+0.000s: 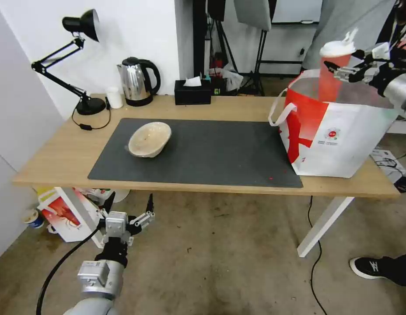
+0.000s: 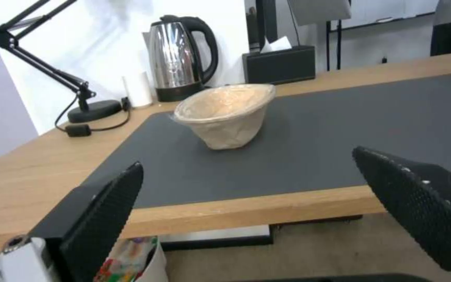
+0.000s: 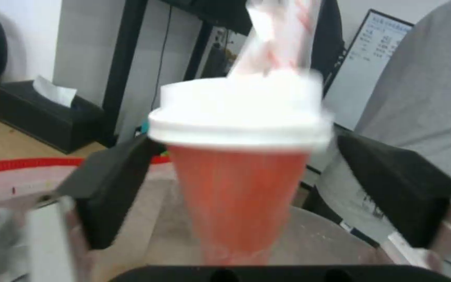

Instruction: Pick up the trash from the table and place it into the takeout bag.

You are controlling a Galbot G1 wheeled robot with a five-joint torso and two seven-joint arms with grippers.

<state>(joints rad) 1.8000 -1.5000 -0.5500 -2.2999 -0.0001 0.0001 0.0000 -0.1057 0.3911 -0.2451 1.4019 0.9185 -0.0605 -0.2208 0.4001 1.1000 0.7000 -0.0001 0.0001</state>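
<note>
We see the right claw (image 1: 343, 70) up above the open top of the large boxy white takeout bag with a red side panel and white loop handles (image 1: 338, 131). Its 2 black fingers (image 3: 110, 188) stand spread on either side of the red translucent cup with a white lid and straw (image 1: 334, 72). In the right wrist view there is a gap between each finger and the cup's wall (image 3: 236, 196), so we read the claw as released around the cup rather than clamped on it. The cup is upright, its lower part already below the bag's rim.

The bag stands on the long light-wood surface (image 1: 58, 162), at the end of the large dark grey mat (image 1: 211, 153) farthest from the black desk lamp (image 1: 76, 57). The shallow beige bowl (image 1: 149, 138) sits on the mat at the end nearer the lamp, upright on its base.

The left claw (image 1: 128, 208) hangs below the surface's front edge, beneath the bowl, with its fingers (image 2: 105, 219) spread wide and nothing between them.

Behind the bowl, along the wall, stand a steel kettle (image 1: 137, 81), a small white cup (image 1: 114, 97) and a black tissue box (image 1: 192, 91).
</note>
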